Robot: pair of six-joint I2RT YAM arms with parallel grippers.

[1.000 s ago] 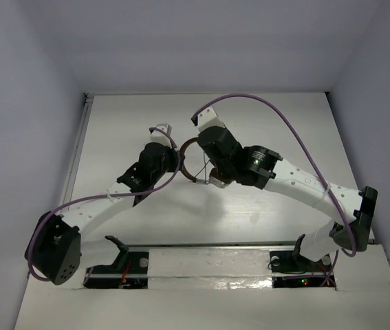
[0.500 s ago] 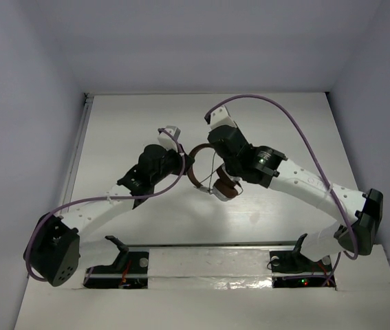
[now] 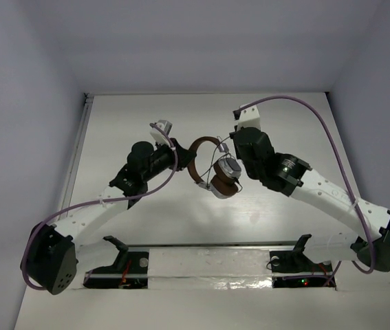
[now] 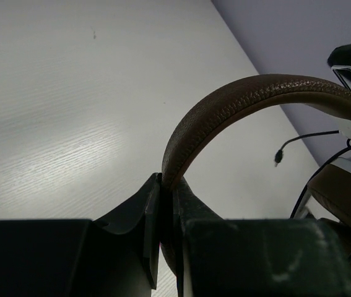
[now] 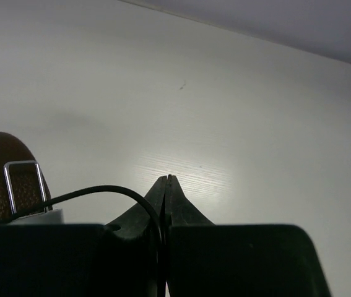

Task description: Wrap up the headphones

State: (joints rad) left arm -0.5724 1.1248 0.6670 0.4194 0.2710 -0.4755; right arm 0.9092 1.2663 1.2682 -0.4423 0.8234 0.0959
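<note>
soft overhead light leaves glare on the white table (image 3: 250, 216), and wrist-view foregrounds look dark, blurred.

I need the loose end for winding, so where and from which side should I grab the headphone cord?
Probably just behind the plug tip: that stretch of cord hangs free in the air. Come from the right arm's side, since the left gripper clamps the headband on the other.

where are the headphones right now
Near the centre of the top view, the headphones are between the two arms: the left pincer clamps the brown headband, and the right pincer pinches the thin cord.
</note>
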